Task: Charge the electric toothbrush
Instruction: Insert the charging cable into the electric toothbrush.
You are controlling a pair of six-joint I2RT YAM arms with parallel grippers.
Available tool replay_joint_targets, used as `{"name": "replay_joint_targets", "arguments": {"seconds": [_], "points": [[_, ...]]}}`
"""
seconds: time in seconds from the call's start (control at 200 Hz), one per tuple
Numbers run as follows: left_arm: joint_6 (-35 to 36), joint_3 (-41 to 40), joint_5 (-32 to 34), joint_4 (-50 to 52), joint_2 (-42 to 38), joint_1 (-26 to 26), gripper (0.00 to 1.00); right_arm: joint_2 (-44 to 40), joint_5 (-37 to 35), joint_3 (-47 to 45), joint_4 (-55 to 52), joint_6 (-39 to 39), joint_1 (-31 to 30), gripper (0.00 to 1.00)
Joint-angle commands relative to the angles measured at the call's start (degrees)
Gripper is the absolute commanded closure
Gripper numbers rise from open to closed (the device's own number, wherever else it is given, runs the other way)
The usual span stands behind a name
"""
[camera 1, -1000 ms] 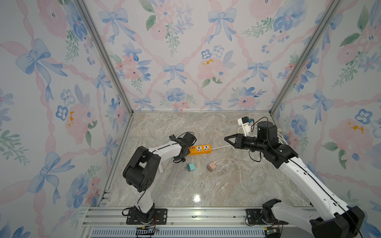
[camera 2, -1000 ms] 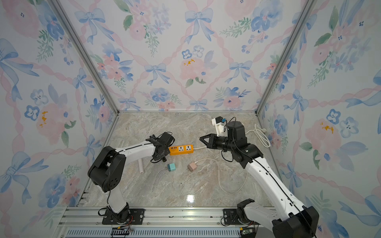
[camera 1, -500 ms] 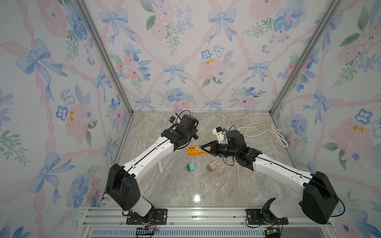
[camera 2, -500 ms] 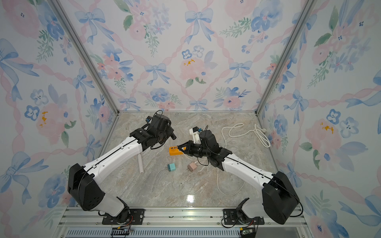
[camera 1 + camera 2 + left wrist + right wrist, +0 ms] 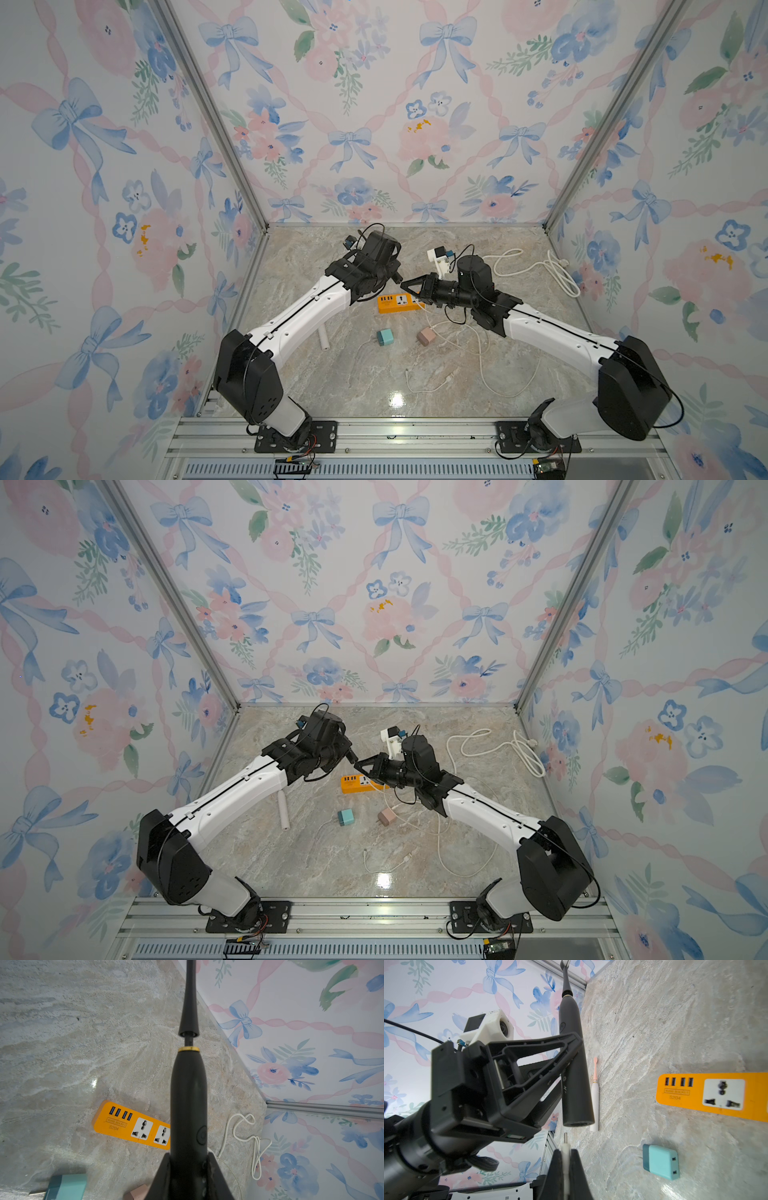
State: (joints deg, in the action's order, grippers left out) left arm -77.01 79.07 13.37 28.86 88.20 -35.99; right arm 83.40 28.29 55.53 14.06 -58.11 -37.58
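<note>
A black electric toothbrush with a gold ring is held by its handle in my left gripper, which is shut on it above the marble floor. In the right wrist view the toothbrush hangs with its open base end free of the left gripper's fingers. My right gripper is shut on a white charging plug. The plug's metal pin points at the base, a short gap away. In both top views the two grippers meet tip to tip over the orange power strip.
On the floor lie the orange power strip, a teal adapter and a pink adapter. A white and pink toothbrush lies at the left, thin white cables trail toward the front, and a thick white cord coils at the back right.
A second ago the left gripper was low beside the strip and the right gripper stood farther right. Both have come together above the strip; over the last half second they barely moved.
</note>
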Motion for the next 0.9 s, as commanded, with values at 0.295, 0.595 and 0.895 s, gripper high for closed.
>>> {"name": "replay_joint_targets", "arguments": {"seconds": [0.295, 0.595, 0.895], "points": [[0.31, 0.03, -2.33, -0.12, -0.31, -0.33, 1.00, 1.39, 1.12, 0.20, 5.02, -3.51, 2.47, 1.00], [-1.16, -0.32, -3.04, -0.93, -0.48, -0.41, 1.00, 3.00, 2.38, -1.10, 9.49, -6.44, 2.34, 1.00], [-2.52, -0.88, -4.18, -2.13, -0.86, -0.25, 1.00, 3.36, 3.08, -2.28, 12.01, -8.02, 2.25, 1.00]]}}
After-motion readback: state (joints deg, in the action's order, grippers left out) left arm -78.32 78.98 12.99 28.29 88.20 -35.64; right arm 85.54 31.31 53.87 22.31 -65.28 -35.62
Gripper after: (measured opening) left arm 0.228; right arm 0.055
